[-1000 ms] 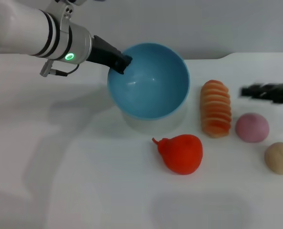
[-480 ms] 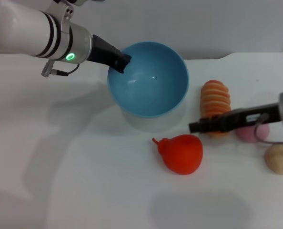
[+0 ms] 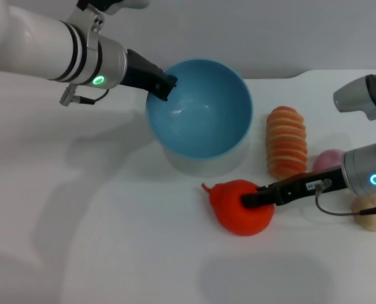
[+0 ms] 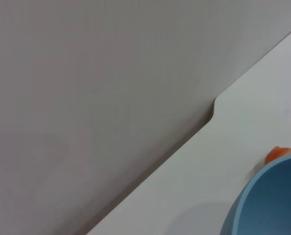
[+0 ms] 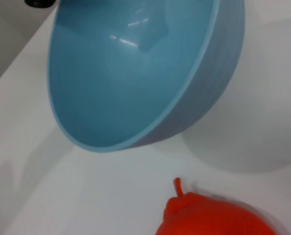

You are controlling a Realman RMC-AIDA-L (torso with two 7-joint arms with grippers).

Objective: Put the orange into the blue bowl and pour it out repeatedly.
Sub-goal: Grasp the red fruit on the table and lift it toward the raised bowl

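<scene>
The blue bowl [image 3: 200, 114] hangs tilted above the white table, its mouth turned toward me, and it holds nothing. My left gripper [image 3: 162, 84] is shut on its far-left rim. In front of the bowl, the red-orange orange [image 3: 233, 212] lies on the table with its nub pointing left. My right gripper [image 3: 250, 200] comes in from the right, its tip resting over the orange's upper right side. The right wrist view shows the bowl's [image 5: 121, 83] inside and the orange's [image 5: 219, 218] top just below it. A slice of bowl [image 4: 273, 200] fills a corner of the left wrist view.
A striped pale-orange loaf [image 3: 286, 142] lies right of the bowl. A pink bun [image 3: 330, 159] and a tan bun [image 3: 371, 212] sit behind my right arm. The table's back edge runs just beyond the bowl.
My right arm has swept in from the far right, past the loaf, and its gripper now sits on the orange. The left arm and the bowl have barely shifted.
</scene>
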